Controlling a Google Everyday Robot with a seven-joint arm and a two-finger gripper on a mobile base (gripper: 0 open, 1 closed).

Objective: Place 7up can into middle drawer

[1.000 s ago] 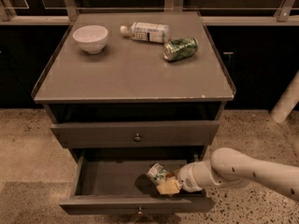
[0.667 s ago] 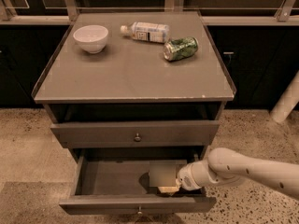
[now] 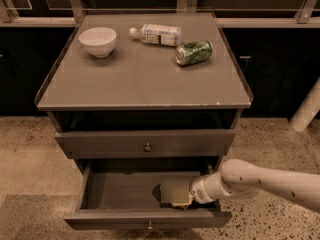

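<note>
Our gripper (image 3: 176, 194) sits low in the drawer (image 3: 110, 218) for a soft drop; can't tell whether it grips the can.

Middle drawer (image 3: 120, 194) — gripper (image 3: 176, 198) inside (left free)

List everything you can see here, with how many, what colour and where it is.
cabinet: one, grey, centre of view
bowl: one, white, back left of the cabinet top
plastic bottle: one, clear with a white label, lying on its side at the back centre
green can: one, shiny green, lying on its side just right of the bottle
upper drawer: one, grey, partly open, with a round knob
middle drawer: one, grey, pulled open below it
7up can: not made out in this view
floor: speckled beige, around the cabinet
post: one, white, far right
arm: one, white, reaching in from the right
gripper: one, inside the middle drawer, right of centre
</note>
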